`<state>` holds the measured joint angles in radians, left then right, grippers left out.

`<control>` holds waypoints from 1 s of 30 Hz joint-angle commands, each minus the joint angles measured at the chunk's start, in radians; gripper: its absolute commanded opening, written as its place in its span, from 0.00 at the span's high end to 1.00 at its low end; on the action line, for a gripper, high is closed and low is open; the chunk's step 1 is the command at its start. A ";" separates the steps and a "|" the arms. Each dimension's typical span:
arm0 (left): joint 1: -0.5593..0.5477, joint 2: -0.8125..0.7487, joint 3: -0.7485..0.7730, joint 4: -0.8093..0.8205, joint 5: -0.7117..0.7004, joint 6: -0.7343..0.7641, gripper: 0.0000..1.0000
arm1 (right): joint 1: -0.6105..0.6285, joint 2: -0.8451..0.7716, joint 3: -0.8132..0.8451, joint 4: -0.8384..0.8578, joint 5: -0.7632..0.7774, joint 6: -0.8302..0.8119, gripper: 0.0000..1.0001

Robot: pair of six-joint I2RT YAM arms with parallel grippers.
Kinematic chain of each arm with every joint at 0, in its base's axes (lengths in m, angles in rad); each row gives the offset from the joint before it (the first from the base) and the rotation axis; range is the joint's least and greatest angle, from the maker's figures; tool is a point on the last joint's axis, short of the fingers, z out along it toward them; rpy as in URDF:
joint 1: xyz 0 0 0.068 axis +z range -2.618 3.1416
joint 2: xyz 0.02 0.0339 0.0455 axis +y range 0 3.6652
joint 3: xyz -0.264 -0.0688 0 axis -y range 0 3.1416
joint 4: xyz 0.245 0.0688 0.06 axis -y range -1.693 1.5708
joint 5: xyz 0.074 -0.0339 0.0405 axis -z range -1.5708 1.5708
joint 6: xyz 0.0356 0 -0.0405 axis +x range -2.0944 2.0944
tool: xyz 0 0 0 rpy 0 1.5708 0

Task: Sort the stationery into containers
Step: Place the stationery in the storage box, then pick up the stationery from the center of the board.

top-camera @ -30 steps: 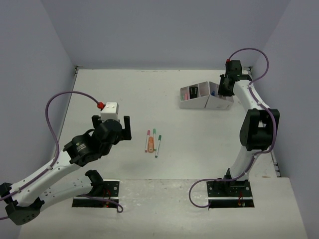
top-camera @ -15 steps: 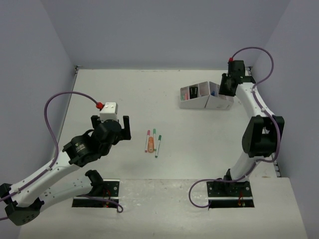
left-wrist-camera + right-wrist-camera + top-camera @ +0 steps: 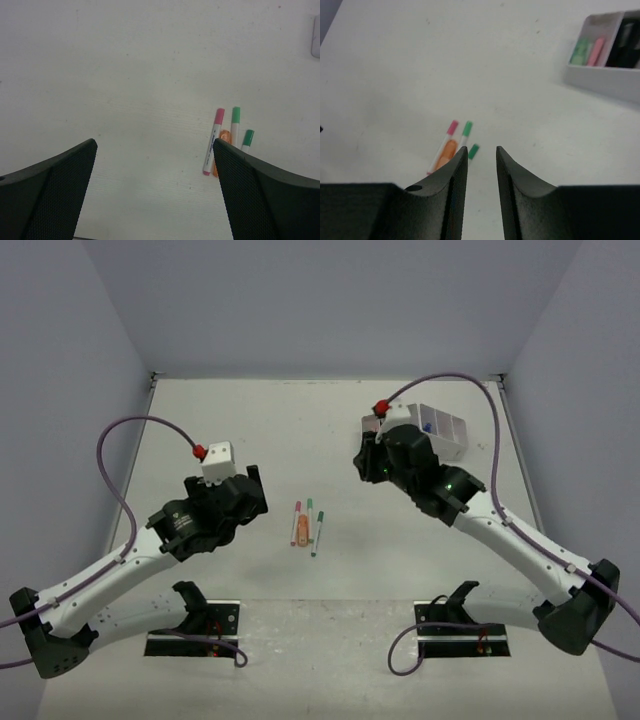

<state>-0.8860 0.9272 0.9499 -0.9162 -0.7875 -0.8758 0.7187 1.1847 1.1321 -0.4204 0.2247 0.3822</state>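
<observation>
**Desk** [image 3: 250, 430]: pale, flat surface; carries everything listed.

**Organizer** [image 3: 445, 435]: white, a row of joined box compartments with thin dividers. It stands at the far right of the desk, and the right arm covers its left end in the top view. The wrist view shows its low front wall [image 3: 600, 75].

**Left tool** [image 3: 154, 150]: fingers spread as wide as they go. It holds nothing, touches nothing and hangs over bare desk to the left of the loose pens.

**Right tool** [image 3: 481, 150]: fingers apart by a narrow gap with nothing between them. It is above the desk, between the organizer and the pens.

**Pens, three**: thin white barrels lying side by side near mid-desk, well apart from the organizer.
- Pink-capped pen [image 3: 297, 521], at the left.
- Green-capped pen [image 3: 308, 515], in the middle.
- Second green-capped pen [image 3: 318, 533], at the right and set nearer.

**Highlighter** [image 3: 303, 533]: orange and stubby, lying between the pink-capped pen and the middle pen.

**Markers**: a green marker [image 3: 580, 50] and a pink marker [image 3: 596, 50] sit together in one compartment. A dark item [image 3: 625, 42] fills the next compartment; its kind cannot be told.
</observation>
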 commanded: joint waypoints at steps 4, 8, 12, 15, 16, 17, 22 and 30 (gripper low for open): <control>0.000 -0.086 0.066 -0.047 -0.106 -0.009 0.00 | 0.263 0.261 -0.026 0.029 0.109 0.322 0.69; 0.001 -0.157 0.060 -0.058 -0.134 0.077 0.00 | 0.344 0.419 0.051 0.007 0.129 0.395 0.68; -0.001 -0.237 0.008 -0.014 -0.122 0.154 0.00 | 0.386 0.562 0.137 -0.026 0.136 0.422 0.69; -0.001 -0.304 -0.056 0.039 -0.079 0.180 0.00 | 0.402 0.632 0.172 -0.049 0.138 0.450 0.69; -0.001 -0.314 -0.062 0.052 -0.066 0.192 0.00 | 0.403 0.642 0.177 -0.056 0.138 0.455 0.69; -0.001 -0.326 -0.067 0.065 -0.057 0.203 0.00 | 0.405 0.657 0.184 -0.066 0.143 0.460 0.69; -0.001 -0.352 -0.077 0.086 -0.034 0.219 0.00 | 0.407 0.699 0.202 -0.098 0.163 0.475 0.70; -0.001 -0.349 -0.085 0.110 0.007 0.242 0.00 | 0.407 0.762 0.238 -0.140 0.182 0.484 0.68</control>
<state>-0.8860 0.5812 0.8695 -0.8565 -0.7939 -0.6729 1.1210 1.9072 1.3150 -0.5257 0.3559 0.8303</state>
